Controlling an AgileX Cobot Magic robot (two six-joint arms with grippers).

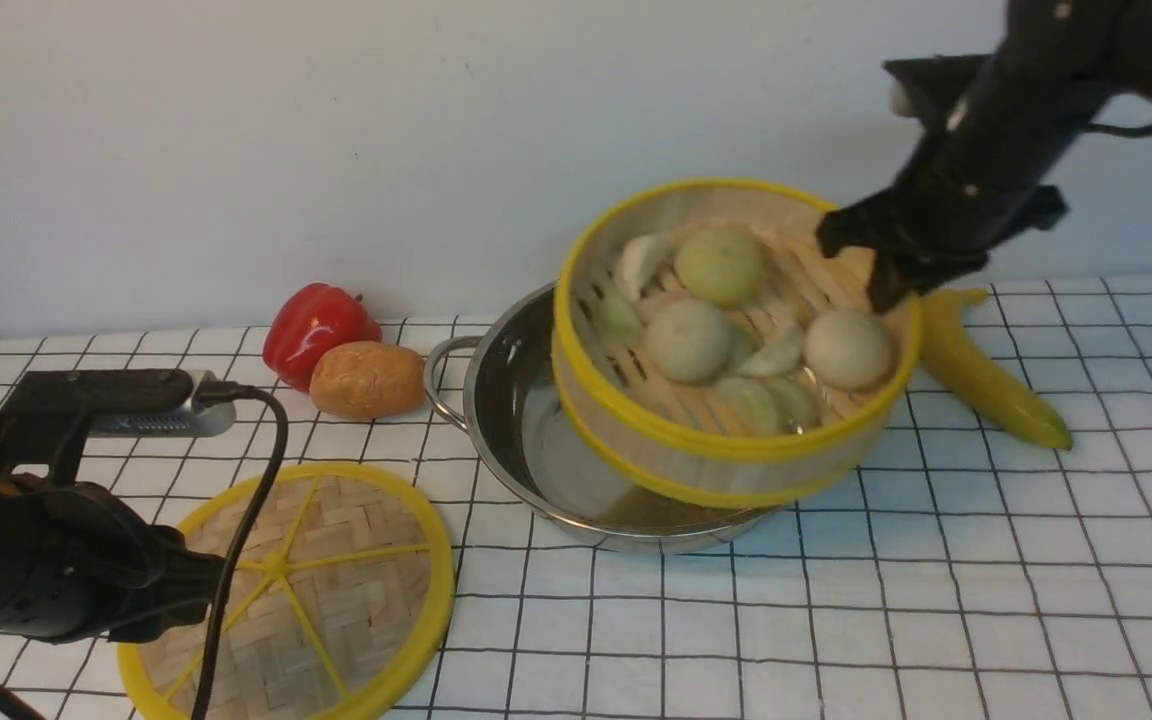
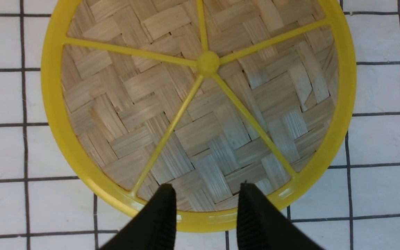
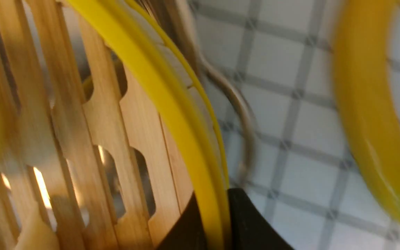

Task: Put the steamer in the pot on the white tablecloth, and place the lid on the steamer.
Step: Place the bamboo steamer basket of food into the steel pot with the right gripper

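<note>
The right tool [image 1: 884, 290] is clenching the yellow rim of the steamer [image 1: 716, 465] on its far right side, with the rim pinched between both fingers as the right wrist view shows. The steamer is hanging tilted over the pot [image 1: 536, 440], its left side dipping down inside the pot's wall and its right side raised above the pot's rim, so it is not sitting level. Several pale round buns [image 1: 688, 340] and smaller pale pieces are lying on its slatted floor. The pot is standing on the white tablecloth [image 1: 936, 620] about the middle of the desk. The lid [image 1: 356, 600] is lying flat on the cloth near the front left corner of the desk, well apart from the pot, spokes facing up. The left tool [image 2: 207, 189] is hovering over the lid's near rim with its fingers spread apart and gripping nothing. A banana [image 1: 986, 375] is lying just beside the pot toward the right edge. A red pepper [image 1: 316, 325] and a potato [image 1: 368, 378] are sitting together toward the far edge, the potato just beside the pot's left handle [image 1: 441, 380].
</note>
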